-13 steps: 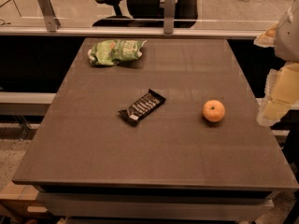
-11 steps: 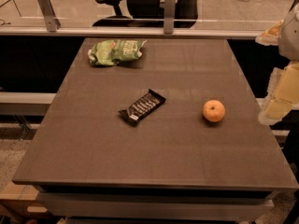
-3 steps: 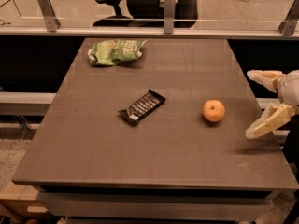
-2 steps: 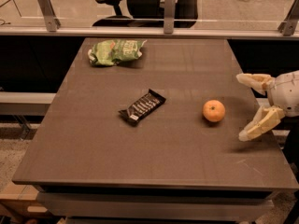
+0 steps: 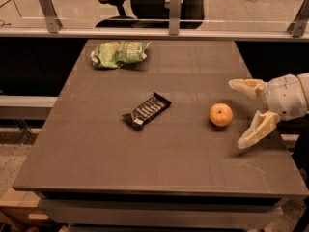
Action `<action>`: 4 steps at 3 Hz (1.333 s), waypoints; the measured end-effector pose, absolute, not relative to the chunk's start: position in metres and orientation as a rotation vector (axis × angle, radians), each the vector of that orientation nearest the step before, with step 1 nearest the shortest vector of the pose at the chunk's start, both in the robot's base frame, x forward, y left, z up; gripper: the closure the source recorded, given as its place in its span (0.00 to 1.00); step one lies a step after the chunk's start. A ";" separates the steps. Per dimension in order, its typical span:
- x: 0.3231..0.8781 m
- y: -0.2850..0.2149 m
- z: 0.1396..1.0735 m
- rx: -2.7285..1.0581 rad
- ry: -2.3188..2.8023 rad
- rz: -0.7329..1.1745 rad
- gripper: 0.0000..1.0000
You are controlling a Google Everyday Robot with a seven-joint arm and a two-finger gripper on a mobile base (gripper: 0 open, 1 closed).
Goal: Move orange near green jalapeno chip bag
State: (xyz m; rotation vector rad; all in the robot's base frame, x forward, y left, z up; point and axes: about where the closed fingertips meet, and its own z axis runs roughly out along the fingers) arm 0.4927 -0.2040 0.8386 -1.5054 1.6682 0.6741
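orange (image 5: 220, 114) on worktop (image 5: 159, 158) | likely firm, light, smooth, rolls | take across its middle | my gripper (image 5: 236, 114) just beside it, fingers (image 5: 253, 132) wide, empty

Your robot's gripper (image 5: 236, 114), seen at the far right of the view: two pale cream fingers (image 5: 256, 129), broad at the base and tapering to blunt tips, spread apart. Directly behind them sits a rounded, segmented white wrist housing (image 5: 286, 96).
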 end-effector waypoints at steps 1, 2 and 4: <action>0.487 -0.194 0.836 -1.537 1.646 0.711 0.00; 0.485 -0.194 0.834 -1.540 1.647 0.721 0.00; 0.484 -0.189 0.830 -1.557 1.642 0.743 0.41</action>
